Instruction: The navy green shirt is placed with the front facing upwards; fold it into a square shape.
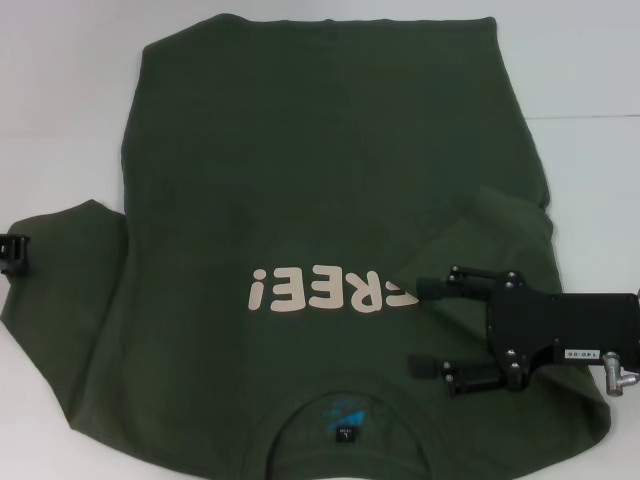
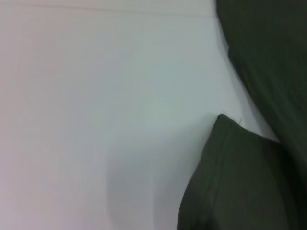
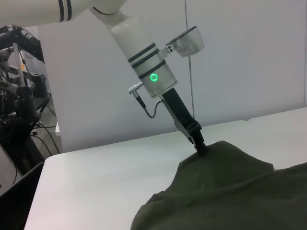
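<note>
Across the white surface point(image 1: 60, 90) lies the navy green shirt point(image 1: 320, 170) (lettering up). Right gripper point(image 1: 425, 328) hovers over its right sleeve, fingers open. Left gripper point(image 3: 201, 146) pinches the left sleeve, fingers closed on cloth.

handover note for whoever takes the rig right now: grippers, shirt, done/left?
Left gripper: at the left sleeve, on the cloth; fingers hidden.
Right gripper: open, above the right sleeve, which lies folded inward over the chest.
Navy green shirt: front up on the white table, collar toward the robot.
Done: right sleeve in.
Left: left sleeve, then the body folds to a square.
</note>
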Available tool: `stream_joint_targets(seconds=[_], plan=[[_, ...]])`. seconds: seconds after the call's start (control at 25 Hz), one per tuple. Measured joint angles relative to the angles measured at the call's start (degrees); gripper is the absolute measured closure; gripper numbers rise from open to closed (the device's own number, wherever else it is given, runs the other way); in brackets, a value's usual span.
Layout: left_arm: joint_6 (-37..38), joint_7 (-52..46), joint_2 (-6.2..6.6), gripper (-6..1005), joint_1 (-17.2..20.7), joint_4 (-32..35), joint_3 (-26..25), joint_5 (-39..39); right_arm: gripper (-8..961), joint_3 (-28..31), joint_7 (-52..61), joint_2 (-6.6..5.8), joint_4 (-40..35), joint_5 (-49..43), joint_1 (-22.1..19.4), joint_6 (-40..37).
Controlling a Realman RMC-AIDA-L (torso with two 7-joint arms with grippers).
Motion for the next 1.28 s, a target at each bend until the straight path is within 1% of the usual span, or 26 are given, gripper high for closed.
stream_joint_targets(seconds=[0.4,0.76,1.04,1.16,1.24,1.28], plan=[[-0.8,0.3,0.20,974,0.7,0.6,-0.6,0.0,12,0.0,0.0,0.01,0.0,0.0,0.2,0.3],[-1.8,0.5,0.42,975,2.1,1.3,-1.9,0.0,12,0.0,0.0,0.09,0.1,0.0,0.2,0.5],[-1.9,1.0,0.42,974,2.1,1.4,-2.0,0.0,12,0.0,0.0,0.09,0.2,0.0,0.4,0.6],[-0.4,1.0,-0.02,973,1.9,2.3,-2.0,-0.1,12,0.0,0.0,0.09,0.3,0.0,0.4,0.7],[1.5,0.9,-1.12,972,1.7,4.3,-2.1,-0.3,12,0.1,0.0,0.09,0.3,0.0,0.4,0.7],[2.4,0.9,-1.96,971,1.6,5.8,-2.0,-0.3,12,0.1,0.0,0.09,0.3,0.0,0.4,0.8]])
